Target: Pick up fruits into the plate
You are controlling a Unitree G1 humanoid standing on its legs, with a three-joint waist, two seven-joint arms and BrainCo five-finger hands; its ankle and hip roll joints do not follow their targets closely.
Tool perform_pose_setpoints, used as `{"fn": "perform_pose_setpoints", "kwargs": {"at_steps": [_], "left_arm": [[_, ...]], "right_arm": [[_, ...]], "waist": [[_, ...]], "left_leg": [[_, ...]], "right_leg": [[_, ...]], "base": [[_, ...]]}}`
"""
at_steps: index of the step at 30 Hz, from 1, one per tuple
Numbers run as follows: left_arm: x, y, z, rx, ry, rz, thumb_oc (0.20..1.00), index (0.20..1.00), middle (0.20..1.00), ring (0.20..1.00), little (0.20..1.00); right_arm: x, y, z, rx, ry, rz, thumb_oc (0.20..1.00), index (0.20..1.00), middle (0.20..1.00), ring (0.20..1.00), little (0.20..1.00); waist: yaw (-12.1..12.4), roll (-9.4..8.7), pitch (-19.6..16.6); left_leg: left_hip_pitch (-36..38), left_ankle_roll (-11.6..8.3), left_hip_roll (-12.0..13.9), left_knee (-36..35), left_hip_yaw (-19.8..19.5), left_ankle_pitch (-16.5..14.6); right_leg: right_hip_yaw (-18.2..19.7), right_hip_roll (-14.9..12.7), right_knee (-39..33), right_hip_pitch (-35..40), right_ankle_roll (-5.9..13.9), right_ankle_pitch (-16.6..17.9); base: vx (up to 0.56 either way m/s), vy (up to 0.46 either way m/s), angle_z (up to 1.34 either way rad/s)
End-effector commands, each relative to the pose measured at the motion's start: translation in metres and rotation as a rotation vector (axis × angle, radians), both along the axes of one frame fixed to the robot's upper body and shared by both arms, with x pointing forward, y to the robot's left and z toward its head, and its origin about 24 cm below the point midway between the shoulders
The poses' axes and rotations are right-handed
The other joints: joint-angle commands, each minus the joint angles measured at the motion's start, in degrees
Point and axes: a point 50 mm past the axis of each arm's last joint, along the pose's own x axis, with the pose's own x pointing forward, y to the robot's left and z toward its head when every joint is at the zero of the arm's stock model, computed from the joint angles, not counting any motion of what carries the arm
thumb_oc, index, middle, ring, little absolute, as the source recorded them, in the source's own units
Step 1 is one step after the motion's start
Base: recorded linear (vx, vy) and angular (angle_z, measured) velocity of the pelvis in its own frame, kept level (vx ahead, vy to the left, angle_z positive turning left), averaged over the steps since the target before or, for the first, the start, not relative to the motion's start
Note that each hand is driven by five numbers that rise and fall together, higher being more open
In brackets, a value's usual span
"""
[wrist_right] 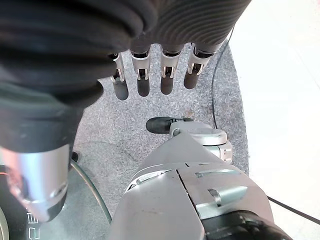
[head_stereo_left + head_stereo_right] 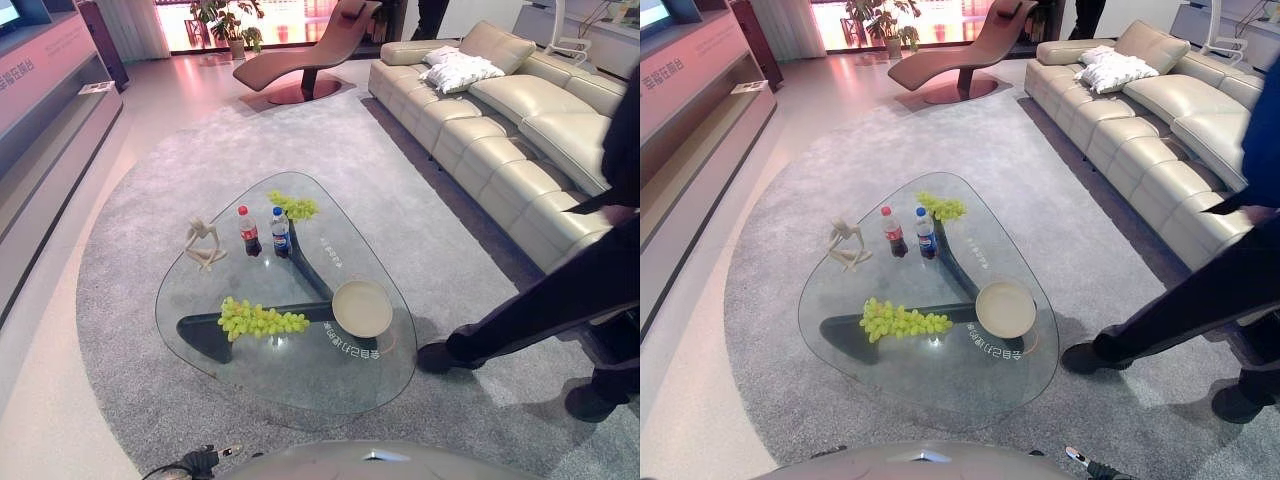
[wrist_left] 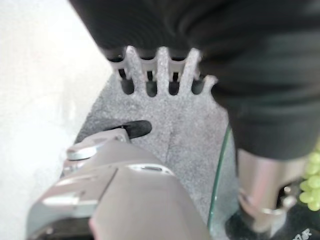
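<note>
Grapes (image 2: 262,320) were seen lying in a long green bunch on the glass table (image 2: 300,385), at its near left, with the cream plate (image 2: 362,307) just to their right and a smaller green bunch (image 2: 294,207) at the far edge. Between these, a pale figurine (image 2: 204,243) and two bottles (image 2: 264,232) were stood. Both hands were held low beside the table, well apart from the fruit: the left hand (image 3: 160,75) was shown with fingers straight over the grey carpet (image 2: 140,260), and the right hand (image 1: 155,70) likewise with fingers extended, nothing held. A person's dark leg (image 2: 540,310) was seen at the right.
</note>
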Motion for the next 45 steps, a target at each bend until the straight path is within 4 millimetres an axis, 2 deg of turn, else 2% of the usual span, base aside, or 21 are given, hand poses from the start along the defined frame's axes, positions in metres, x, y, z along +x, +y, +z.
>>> {"fn": "perform_pose_setpoints", "kwargs": {"at_steps": [1,18,25,29,32,34,38,41,44,45], "left_arm": [[0.024,0.004,0.004,0.017,-0.052,0.047,1.000,1.000,1.000,1.000,1.000],[0.024,0.010,0.005,0.044,-0.052,0.087,1.000,1.000,1.000,1.000,1.000],[0.030,0.017,0.009,0.092,-0.114,0.134,1.000,1.000,1.000,1.000,1.000],[0.040,0.024,0.015,0.182,-0.183,0.044,1.000,1.000,1.000,1.000,1.000],[0.066,0.030,0.026,0.315,-0.278,-0.123,1.000,1.000,1.000,1.000,1.000],[0.089,0.030,0.037,0.322,-0.372,-0.158,1.000,1.000,1.000,1.000,1.000],[0.137,0.032,0.067,0.315,-0.610,-0.111,1.000,1.000,1.000,1.000,1.000],[0.174,0.037,0.098,0.356,-0.775,-0.115,1.000,1.000,1.000,1.000,1.000],[0.196,0.038,0.118,0.422,-0.858,-0.159,1.000,1.000,1.000,1.000,1.000],[0.198,0.038,0.120,0.428,-0.863,-0.164,1.000,1.000,1.000,1.000,1.000]], "right_arm": [[0.019,0.009,-0.001,0.029,-0.033,-0.029,1.000,1.000,1.000,1.000,1.000],[0.022,0.003,0.001,0.016,-0.040,-0.025,1.000,1.000,1.000,1.000,1.000],[0.021,0.001,0.001,-0.005,-0.038,-0.035,1.000,1.000,1.000,1.000,1.000],[0.020,-0.003,0.002,-0.016,-0.036,-0.033,1.000,1.000,1.000,1.000,1.000],[0.028,-0.009,0.005,-0.023,-0.053,-0.011,1.000,1.000,1.000,1.000,1.000],[0.035,-0.014,0.008,-0.025,-0.071,0.002,1.000,1.000,1.000,1.000,1.000],[0.051,-0.021,0.014,-0.034,-0.129,0.008,1.000,1.000,1.000,1.000,1.000],[0.073,-0.024,0.020,-0.048,-0.206,0.012,1.000,1.000,1.000,1.000,1.000],[0.085,-0.028,0.025,-0.061,-0.252,0.024,1.000,1.000,1.000,1.000,1.000],[0.085,-0.028,0.025,-0.061,-0.255,0.026,1.000,1.000,1.000,1.000,1.000]], "waist": [[0.6,-1.23,2.6],[0.5,-1.07,2.6],[0.2,-0.79,2.8],[-0.2,-0.51,3.0],[-0.7,-0.03,4.3],[-1.1,0.48,5.2],[-1.6,1.21,7.2],[-2.1,1.84,10.3],[-2.9,2.11,12.5],[-2.9,2.12,12.6]], "left_leg": [[0.7,2.35,-1.6,0.9,-1.0,-5.9],[0.7,2.37,-1.5,0.9,-0.6,-6.0],[0.7,2.35,-1.6,0.8,-0.6,-5.9],[0.7,2.30,-1.6,0.9,-0.2,-5.9],[-0.3,2.24,-1.5,1.2,0.1,-5.6],[-1.0,2.42,-1.6,1.1,0.2,-5.4],[-3.3,2.75,-2.0,1.4,0.3,-5.1],[-6.0,2.84,-2.3,1.2,0.3,-4.3],[-7.7,2.90,-2.5,1.1,0.1,-3.9],[-7.8,2.91,-2.5,1.1,0.1,-3.9]], "right_leg": [[-1.6,-1.0,1.6,2.1,0.92,-3.0],[-1.6,-1.0,1.6,1.9,0.92,-3.0],[-1.4,-0.8,1.8,1.9,0.68,-3.3],[-1.2,-0.8,1.8,1.6,0.74,-3.3],[-0.5,-0.8,2.5,0.3,0.78,-3.4],[0.0,-0.7,2.8,-0.7,0.64,-3.5],[1.2,-0.5,3.4,-3.5,0.46,-3.5],[1.9,-0.2,3.7,-6.6,0.25,-3.0],[3.0,0.2,3.7,-8.4,0.03,-2.7],[3.1,0.2,3.8,-8.5,0.02,-2.7]], "base": [[0.00,0.000,0.00],[0.00,0.000,0.00],[0.01,0.002,0.00],[0.03,0.012,0.00],[-0.03,0.024,-0.02],[-0.04,0.056,-0.08],[-0.08,0.036,-0.07],[-0.22,0.043,-0.04],[-0.10,0.033,-0.08],[-0.05,0.034,-0.15]]}}
